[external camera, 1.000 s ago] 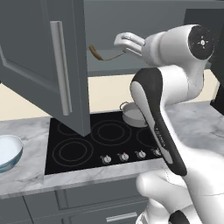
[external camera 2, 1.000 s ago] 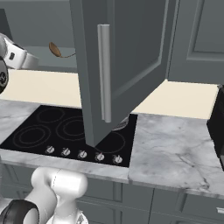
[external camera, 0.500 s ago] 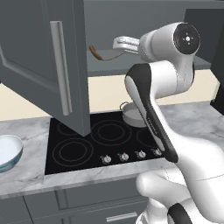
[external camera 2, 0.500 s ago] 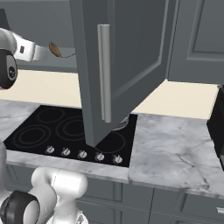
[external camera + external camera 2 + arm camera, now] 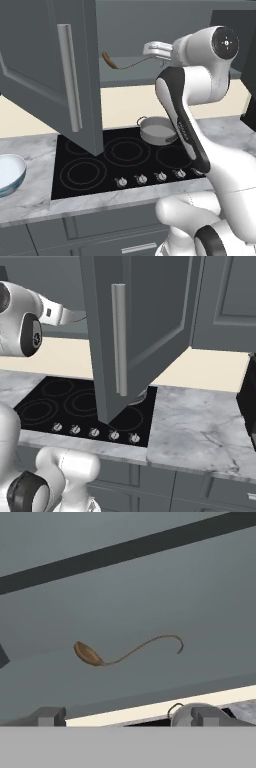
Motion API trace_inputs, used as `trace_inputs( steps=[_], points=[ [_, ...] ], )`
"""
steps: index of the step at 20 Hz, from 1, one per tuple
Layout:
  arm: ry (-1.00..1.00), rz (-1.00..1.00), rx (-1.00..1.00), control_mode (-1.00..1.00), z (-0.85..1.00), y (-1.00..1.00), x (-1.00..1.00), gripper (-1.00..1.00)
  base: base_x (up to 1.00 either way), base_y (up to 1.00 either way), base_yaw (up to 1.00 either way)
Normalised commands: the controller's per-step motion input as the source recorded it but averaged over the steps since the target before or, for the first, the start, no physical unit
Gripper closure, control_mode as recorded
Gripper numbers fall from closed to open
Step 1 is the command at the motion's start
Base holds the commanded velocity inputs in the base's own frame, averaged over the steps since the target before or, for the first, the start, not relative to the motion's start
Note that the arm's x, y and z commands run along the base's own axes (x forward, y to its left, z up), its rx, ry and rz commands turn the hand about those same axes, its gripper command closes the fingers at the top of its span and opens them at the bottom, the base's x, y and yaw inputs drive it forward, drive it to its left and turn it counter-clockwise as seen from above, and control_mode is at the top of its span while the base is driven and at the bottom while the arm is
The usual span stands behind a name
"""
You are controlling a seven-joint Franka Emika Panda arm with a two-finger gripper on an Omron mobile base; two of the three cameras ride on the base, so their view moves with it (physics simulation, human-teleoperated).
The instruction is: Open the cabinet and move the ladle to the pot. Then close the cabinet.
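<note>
Surface: a grey-white marbled surface (image 5: pixel 30 200) is running along the wall, with a flat black cooktop (image 5: pixel 120 160) set into it and a row of small silver knobs (image 5: pixel 150 177) sitting along its front edge.
Room: a cream backsplash (image 5: pixel 130 102) is rising behind the surface, and plain grey drawers (image 5: pixel 100 235) are sitting below its front edge.
Cabinet: the cabinet (image 5: pixel 150 30) is hanging dark grey above the back of the surface; its panelled door (image 5: pixel 50 70) is standing swung out over the cooktop's left half, carrying a long vertical silver bar handle (image 5: pixel 70 80). In the right base view the same door (image 5: pixel 140 326) is jutting toward the camera.
Ladle: the ladle (image 5: pixel 122 62) is lying on the cabinet's bottom shelf near its front lip, a thin dark curved shaft ending in a smooth brown wooden bowl; in the hand view the ladle (image 5: pixel 125 652) is lying flat, bowl to the left and hooked tip to the right.
Pot: the pot (image 5: pixel 157 129) is sitting at the back right of the cooktop, round, shallow, silver-grey metal with thin loop handles.
Bowl: a pale blue-white bowl (image 5: pixel 10 172) is resting at the surface's left end.
Hand: the hand (image 5: pixel 152 50) is hanging level with the shelf just beside the ladle's shaft end, fingers spread wide and gripping nothing.
</note>
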Motion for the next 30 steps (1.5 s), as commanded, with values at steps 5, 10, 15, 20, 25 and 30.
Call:
trace_inputs(
  steps=[5, 10, 15, 20, 25, 30],
  points=[
    [0.02, 0.0, -0.04, -1.0, 0.0, -0.35, 0.17, -1.0, 0.0, 0.0, 0.0],
    [0.05, 0.0, -0.07, -1.0, 0.0, -0.42, 0.02, -1.0, 0.0, 0.0, 0.0],
    [0.07, 0.0, -0.06, -1.0, -0.06, -0.38, 0.07, -1.0, 0.0, 0.0, 0.0],
    [0.06, 0.0, -0.06, -1.0, -0.13, -0.24, 0.2, -1.0, 0.0, 0.0, 0.0],
    [0.0, 0.0, -0.02, -1.0, -0.25, -0.13, 0.18, -1.0, 0.0, 0.0, 0.0],
    [0.0, 0.0, 0.0, -1.0, -0.31, -0.03, 0.3, -1.0, 0.0, 0.0, 0.0]
  ],
)
